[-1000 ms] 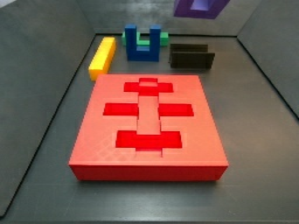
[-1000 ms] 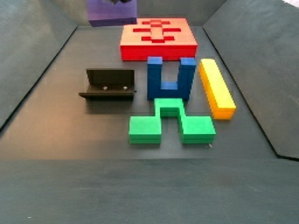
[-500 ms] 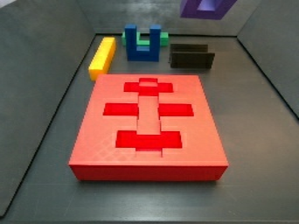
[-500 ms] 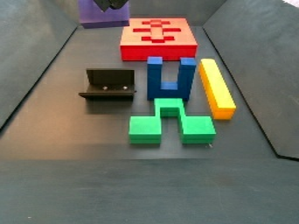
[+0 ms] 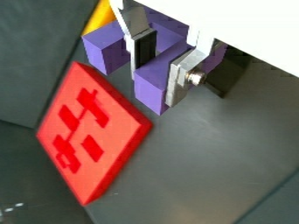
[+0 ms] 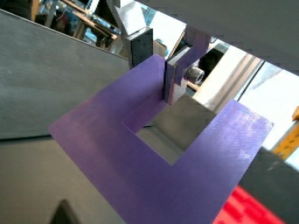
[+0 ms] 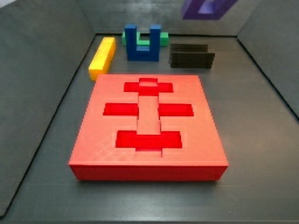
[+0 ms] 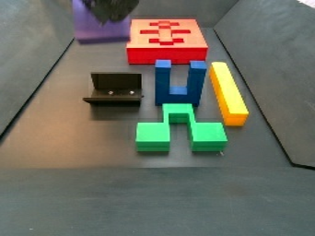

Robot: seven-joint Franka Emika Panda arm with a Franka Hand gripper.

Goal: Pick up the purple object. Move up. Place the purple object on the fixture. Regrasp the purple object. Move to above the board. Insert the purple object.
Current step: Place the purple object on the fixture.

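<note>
The purple object [image 5: 149, 80] is a chunky U-shaped block, and the gripper [image 5: 163, 61] is shut on one of its prongs, a silver finger [image 5: 181, 77] on each side. In a wrist view its flat purple face [image 6: 140, 153] fills the picture below the gripper [image 6: 160, 63]. It hangs in the air in both side views, cut off by the picture's edge [image 7: 208, 7] and beside the board's far end [image 8: 96, 26]. The red board [image 7: 146, 122] [image 8: 169, 37] [image 5: 91, 131] lies flat on the floor. The dark fixture [image 7: 191, 57] [image 8: 114, 92] stands bare.
A blue U-shaped block [image 8: 180, 81] [image 7: 142, 44] stands upright beside the fixture. A green block [image 8: 180, 129] and a long yellow bar [image 8: 227, 92] [image 7: 103, 57] lie near it. Grey walls ring the floor.
The gripper has carried the purple object sideways, away from the board's end toward the side where the fixture stands. Nothing on the floor has moved.
</note>
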